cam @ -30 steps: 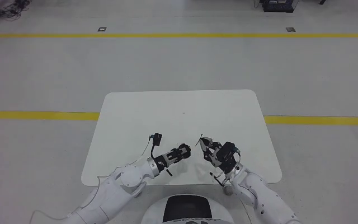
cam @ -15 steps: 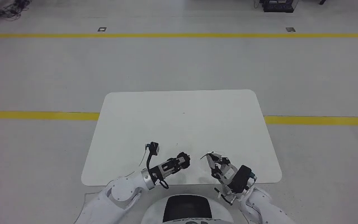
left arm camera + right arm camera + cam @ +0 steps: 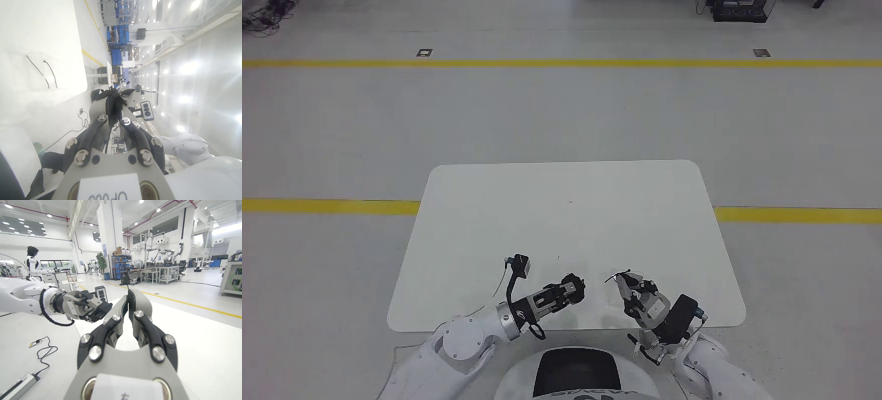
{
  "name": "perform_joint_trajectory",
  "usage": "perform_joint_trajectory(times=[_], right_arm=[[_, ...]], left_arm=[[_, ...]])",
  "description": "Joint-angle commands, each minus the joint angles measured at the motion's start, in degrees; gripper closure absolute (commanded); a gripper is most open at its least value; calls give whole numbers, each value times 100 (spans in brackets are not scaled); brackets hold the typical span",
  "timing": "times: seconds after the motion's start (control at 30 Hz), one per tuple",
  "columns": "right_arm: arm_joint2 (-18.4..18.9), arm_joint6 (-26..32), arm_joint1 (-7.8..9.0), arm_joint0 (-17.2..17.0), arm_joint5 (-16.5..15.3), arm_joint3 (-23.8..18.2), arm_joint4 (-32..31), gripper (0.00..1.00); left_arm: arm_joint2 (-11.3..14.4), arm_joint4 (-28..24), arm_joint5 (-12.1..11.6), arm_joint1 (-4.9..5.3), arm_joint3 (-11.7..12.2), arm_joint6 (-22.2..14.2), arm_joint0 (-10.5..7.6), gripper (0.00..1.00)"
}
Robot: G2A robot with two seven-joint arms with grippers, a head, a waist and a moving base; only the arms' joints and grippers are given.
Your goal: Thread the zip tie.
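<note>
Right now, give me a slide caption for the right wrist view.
Right pincer shut on a thin black plastic zip tie, left pincer close beside it over the white table.

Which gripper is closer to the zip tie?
Right. The right gripper pinches the zip tie at its tips; the left gripper sits beside it, not touching.

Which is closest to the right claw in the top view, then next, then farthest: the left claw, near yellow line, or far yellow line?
1. The left claw, just beside the right claw, over the table.
2. The near yellow line, on the floor, running under the table.
3. The far yellow line, farthest back.
</note>
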Motion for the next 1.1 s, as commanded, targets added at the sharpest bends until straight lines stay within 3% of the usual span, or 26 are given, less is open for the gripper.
perform_joint_trajectory(times=[0.0,0.17,0.33,0.5,0.57,0.87,0.9,1.0,1.07], right_arm=[[0,0,0,0,0,0,0,100],[0,0,0,0,0,0,0,100],[0,0,0,0,0,0,0,100],[0,0,0,0,0,0,0,100],[0,0,0,0,0,0,0,100],[0,0,0,0,0,0,0,100],[0,0,0,0,0,0,0,100],[0,0,0,0,0,0,0,100],[0,0,0,0,0,0,0,100]], left_arm=[[59,91,0,-6,5,-13,-23,100],[148,890,0,-31,-37,297,-19,100],[189,1724,0,-56,-202,876,63,100],[447,2626,0,-45,-331,1410,24,100],[553,2691,0,-24,-328,1397,-23,100],[553,2691,0,-24,-328,1397,-23,100],[560,2897,50,-21,-306,1438,-50,100],[597,3346,0,-13,-328,1836,31,100],[573,3943,0,19,-338,2235,116,100]])
